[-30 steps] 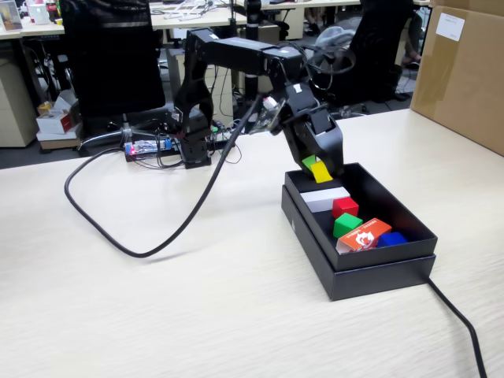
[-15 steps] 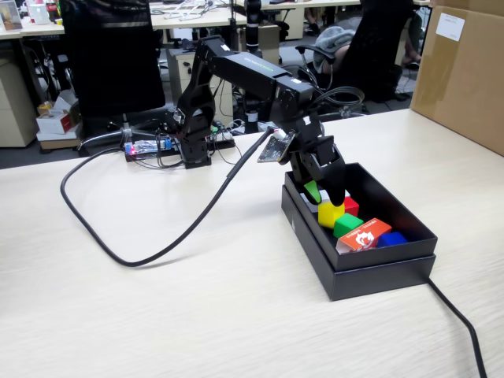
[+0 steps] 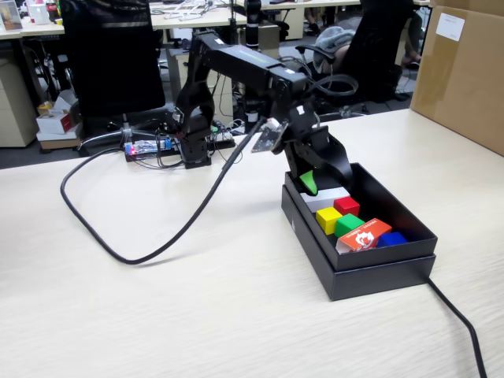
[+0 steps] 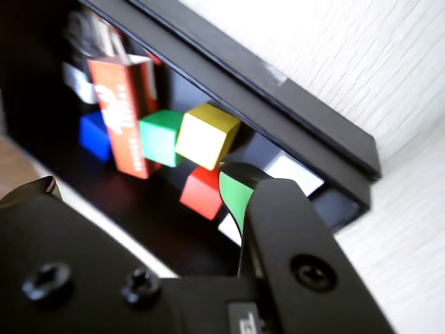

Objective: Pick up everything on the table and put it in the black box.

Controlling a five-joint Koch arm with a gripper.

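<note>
Above the far-left end of the black box (image 3: pixel 358 272), as the fixed view shows it, the gripper (image 3: pixel 315 179) hangs with jaws spread wide and nothing between them; the wrist view shows the green-taped tip (image 4: pixel 235 195) on one side and the other black tip (image 4: pixel 43 186) well apart from it. All three cubes lie inside the box: the yellow cube (image 3: pixel 328 220) beside the green cube (image 3: pixel 347 224), the red cube (image 3: pixel 346 206) just behind them. The white block (image 3: pixel 327 197), the orange packet (image 3: pixel 364 235) and a small blue piece (image 3: pixel 392 238) share the same box. The visible part of the table (image 3: pixel 197 307) carries the black box, the arm with its black cable, a second black cable and the brown carton (image 3: pixel 465 75).

Step, judged: release done, yellow cube dropped in, task looks complete or nearly so. Next move calls for lifting the arm clear of the box wall without clipping it and backing off to a rest pose; no further target is visible on the tabletop.

Materials: box is matte black cardboard, shallow, upright walls, nested in its lid, rim slightly scuffed in the wrist view. Cubes are plain, hard-edged, flat-faced, evenly coloured. Packet is glossy with a white mark. Table is pale wood-grain laminate, smooth. Gripper is black plastic with visible screws.
</note>
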